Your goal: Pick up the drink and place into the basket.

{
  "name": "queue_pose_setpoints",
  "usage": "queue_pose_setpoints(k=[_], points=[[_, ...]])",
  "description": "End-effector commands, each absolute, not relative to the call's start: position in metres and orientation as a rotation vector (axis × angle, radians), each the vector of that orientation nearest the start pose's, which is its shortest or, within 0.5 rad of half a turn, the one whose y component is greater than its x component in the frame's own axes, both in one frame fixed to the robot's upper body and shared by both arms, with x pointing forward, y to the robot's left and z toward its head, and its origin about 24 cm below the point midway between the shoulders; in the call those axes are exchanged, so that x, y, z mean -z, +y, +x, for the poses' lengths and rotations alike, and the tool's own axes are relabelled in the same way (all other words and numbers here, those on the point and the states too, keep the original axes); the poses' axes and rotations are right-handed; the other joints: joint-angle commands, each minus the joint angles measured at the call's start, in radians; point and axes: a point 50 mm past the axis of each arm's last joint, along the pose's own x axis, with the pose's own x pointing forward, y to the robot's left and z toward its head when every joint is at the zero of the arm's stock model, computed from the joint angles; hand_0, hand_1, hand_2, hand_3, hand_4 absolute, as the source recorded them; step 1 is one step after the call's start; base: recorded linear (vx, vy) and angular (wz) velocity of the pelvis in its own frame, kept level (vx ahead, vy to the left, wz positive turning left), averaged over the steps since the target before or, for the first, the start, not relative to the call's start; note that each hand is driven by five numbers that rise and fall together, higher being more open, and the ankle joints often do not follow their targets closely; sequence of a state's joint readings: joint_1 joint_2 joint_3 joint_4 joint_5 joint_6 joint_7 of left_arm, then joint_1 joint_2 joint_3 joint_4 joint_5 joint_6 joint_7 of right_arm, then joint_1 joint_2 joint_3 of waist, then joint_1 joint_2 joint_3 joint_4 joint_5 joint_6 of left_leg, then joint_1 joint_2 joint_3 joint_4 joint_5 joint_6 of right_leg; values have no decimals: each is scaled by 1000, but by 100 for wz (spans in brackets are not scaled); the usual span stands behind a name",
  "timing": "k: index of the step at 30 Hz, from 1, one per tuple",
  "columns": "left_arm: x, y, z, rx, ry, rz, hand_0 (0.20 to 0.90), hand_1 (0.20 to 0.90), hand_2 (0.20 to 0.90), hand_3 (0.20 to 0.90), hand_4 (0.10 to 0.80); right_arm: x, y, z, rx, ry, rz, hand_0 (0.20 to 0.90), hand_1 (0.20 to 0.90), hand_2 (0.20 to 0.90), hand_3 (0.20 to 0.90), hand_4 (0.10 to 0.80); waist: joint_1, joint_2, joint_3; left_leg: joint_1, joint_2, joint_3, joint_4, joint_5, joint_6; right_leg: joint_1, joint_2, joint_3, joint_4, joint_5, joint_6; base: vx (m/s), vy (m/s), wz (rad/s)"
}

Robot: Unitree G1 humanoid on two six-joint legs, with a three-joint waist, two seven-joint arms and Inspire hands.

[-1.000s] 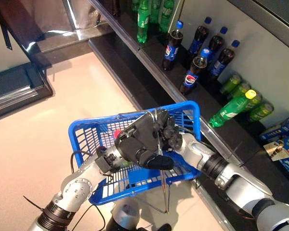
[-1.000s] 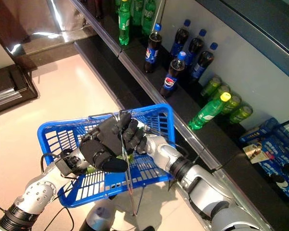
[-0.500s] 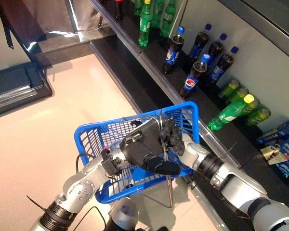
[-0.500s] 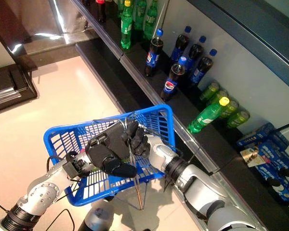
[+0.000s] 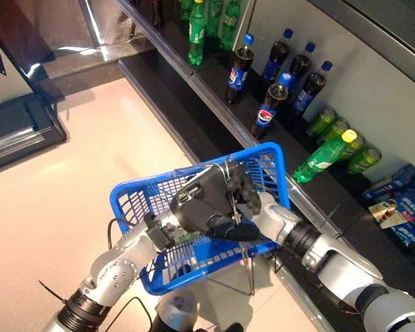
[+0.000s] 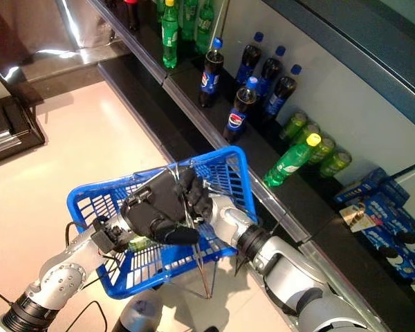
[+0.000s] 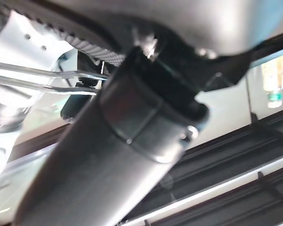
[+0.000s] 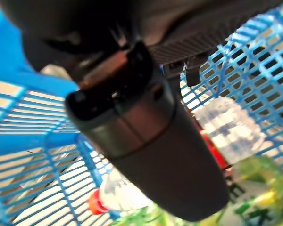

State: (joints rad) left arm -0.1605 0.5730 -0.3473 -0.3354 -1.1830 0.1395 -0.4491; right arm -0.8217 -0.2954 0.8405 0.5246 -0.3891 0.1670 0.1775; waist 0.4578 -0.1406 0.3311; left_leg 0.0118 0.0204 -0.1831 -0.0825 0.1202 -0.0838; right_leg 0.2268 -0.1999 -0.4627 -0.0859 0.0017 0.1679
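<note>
- The blue plastic lattice basket point(image 5: 270, 166) sits at the frame's centre, its thin wire handles point(image 5: 229, 181) raised.
- The left hand point(image 5: 211, 204) has its fingers curled round those handles.
- The right hand is inside the basket; its fingers cannot be told.
- A clear, red-capped drink bottle point(image 8: 111, 195) lies inside the basket with other bottles.
- Cola bottles point(image 5: 266, 111) stand on the dark shelf point(image 5: 214, 90), upper right; their labels read Pepsi.

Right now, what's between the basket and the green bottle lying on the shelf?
Only bare dark shelf ledge between blue basket and lying green bottle, in the left eye view.
</note>
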Motion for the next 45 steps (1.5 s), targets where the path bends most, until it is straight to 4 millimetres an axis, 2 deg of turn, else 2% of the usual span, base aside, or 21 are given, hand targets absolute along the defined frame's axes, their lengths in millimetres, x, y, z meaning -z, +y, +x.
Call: queue_pose_setpoints(k=[1, 5, 6, 14, 16, 17, 18, 19, 20, 22, 27, 30, 32, 35, 39, 40, 41, 45], points=[[-228, 87, 220, 1249, -743, -779, 300, 300, 300, 200, 100, -110, -16, 349, -686, -197, -1183, 900, 900, 900, 900, 800, -13, 5, -287, 28, 6, 64, -5, -74, 5, -30, 18, 2, 24, 38, -19, 0, 0, 0], [-225, 97, 227, 1151, -741, -786, 300, 300, 300, 200, 100, -111, -21, 349, -665, -195, -1152, 900, 900, 900, 900, 800, -16, 7, -286, 27, 6, 64, -5, -74, 5, -33, 17, 4, 25, 38, -17, 0, 0, 0], [-221, 106, 230, 1094, -741, -781, 300, 300, 300, 200, 100, -113, -25, 348, -647, -202, -1127, 900, 900, 900, 900, 800, -19, 8, -283, 28, 8, 66, -5, -74, 6, -34, 17, 7, 26, 37, -15, 0, 0, 0], [-210, 134, 239, 841, -757, -738, 300, 300, 300, 200, 100, -122, -41, 344, -563, -235, -1006, 900, 900, 900, 900, 800, -43, 14, -274, 34, 17, 88, -5, -78, 6, -42, 16, 27, 24, 39, -13, -13, -1, -7], [-210, 134, 239, 840, -757, -738, 300, 300, 300, 200, 100, -122, -41, 344, -563, -234, -1005, 900, 900, 900, 900, 800, -42, 14, -274, 34, 17, 88, -5, -78, 6, -42, 16, 27, 24, 39, -13, -7, 6, -13], [-210, 145, 241, 789, -766, -722, 300, 300, 300, 200, 100, -124, -46, 343, -557, -244, -993, 900, 900, 900, 900, 800, -52, 19, -273, 34, 19, 93, -5, -79, 5, -44, 16, 35, 23, 38, -12, 0, 0, 0], [-210, 145, 241, 789, -766, -722, 300, 300, 300, 200, 100, -124, -46, 343, -557, -244, -993, 900, 900, 900, 900, 800, -52, 19, -273, 34, 19, 93, -5, -79, 5, -44, 16, 35, 23, 38, -12, -23, 61, 0], [-215, 168, 242, 703, -773, -707, 300, 300, 300, 200, 100, -123, -60, 338, -548, -257, -980, 900, 900, 900, 900, 800, -64, 30, -276, 37, 21, 101, -5, -80, 5, -49, 12, 48, 23, 37, -7, -25, 69, -4], [-217, 178, 241, 645, -771, -692, 300, 300, 300, 200, 100, -123, -66, 334, -533, -268, -957, 900, 900, 900, 900, 800, -70, 36, -278, 38, 22, 102, -5, -82, 6, -50, 10, 54, 23, 35, -5, -29, 72, -11], [-215, 182, 240, 623, -768, -687, 300, 300, 300, 200, 100, -125, -69, 332, -523, -274, -948, 900, 900, 900, 900, 800, -72, 37, -276, 40, 22, 103, -5, -83, 6, -51, 10, 57, 23, 35, -4, -13, 14, -23], [-201, 199, 235, 481, -737, -662, 300, 300, 300, 200, 100, -133, -80, 323, -461, -303, -806, 900, 900, 900, 900, 800, -85, 49, -266, 48, 27, 113, -5, -86, 7, -49, 11, 72, 20, 34, -6, -15, 6, -6], [-189, 212, 237, 346, -705, -625, 300, 300, 300, 200, 100, -134, -93, 315, -423, -318, -634, 900, 900, 900, 900, 800, -105, 60, -263, 52, 32, 128, -5, -88, 8, -51, 9, 81, 19, 33, -5, -29, 20, -16], [-177, 222, 238, 259, -686, -598, 300, 300, 300, 200, 100, -131, -101, 306, -408, -328, -502, 900, 900, 900, 900, 800, -125, 69, -261, 55, 35, 139, -5, -91, 10, -54, 7, 89, 18, 33, -3, -38, 34, -14], [-167, 232, 238, 177, -663, -579, 300, 300, 300, 200, 100, -122, -111, 298, -380, -326, -424, 900, 900, 900, 900, 800, -142, 79, -262, 57, 38, 152, -5, -91, 11, -58, 5, 95, 20, 34, 0, -28, 41, -5], [-136, 258, 232, -26, -591, -517, 300, 300, 300, 200, 100, -95, -147, 278, -252, -291, -296, 900, 900, 900, 900, 800, -187, 98, -266, 59, 47, 185, -5, -94, 11, -68, 0, 108, 17, 35, 5, -22, 48, -21], [-136, 257, 232, -25, -590, -516, 300, 300, 300, 200, 100, -95, -147, 277, -251, -290, -295, 900, 900, 900, 900, 800, -186, 98, -268, 59, 48, 185, -5, -94, 10, -68, 0, 109, 17, 35, 5, 3, 33, -24], [-123, 268, 228, -102, -558, -505, 300, 300, 300, 200, 100, -85, -159, 270, -198, -255, -262, 900, 900, 900, 900, 800, -209, 103, -268, 62, 51, 197, -5, -97, 11, -73, 1, 119, 16, 35, 5, -4, 36, -22], [-103, 288, 221, -268, -507, -451, 300, 300, 300, 200, 100, -65, -182, 258, -99, -186, -212, 900, 900, 900, 900, 800, -263, 108, -263, 71, 54, 233, -5, -105, 11, -85, 2, 150, 12, 37, 6, -24, 34, -17]])
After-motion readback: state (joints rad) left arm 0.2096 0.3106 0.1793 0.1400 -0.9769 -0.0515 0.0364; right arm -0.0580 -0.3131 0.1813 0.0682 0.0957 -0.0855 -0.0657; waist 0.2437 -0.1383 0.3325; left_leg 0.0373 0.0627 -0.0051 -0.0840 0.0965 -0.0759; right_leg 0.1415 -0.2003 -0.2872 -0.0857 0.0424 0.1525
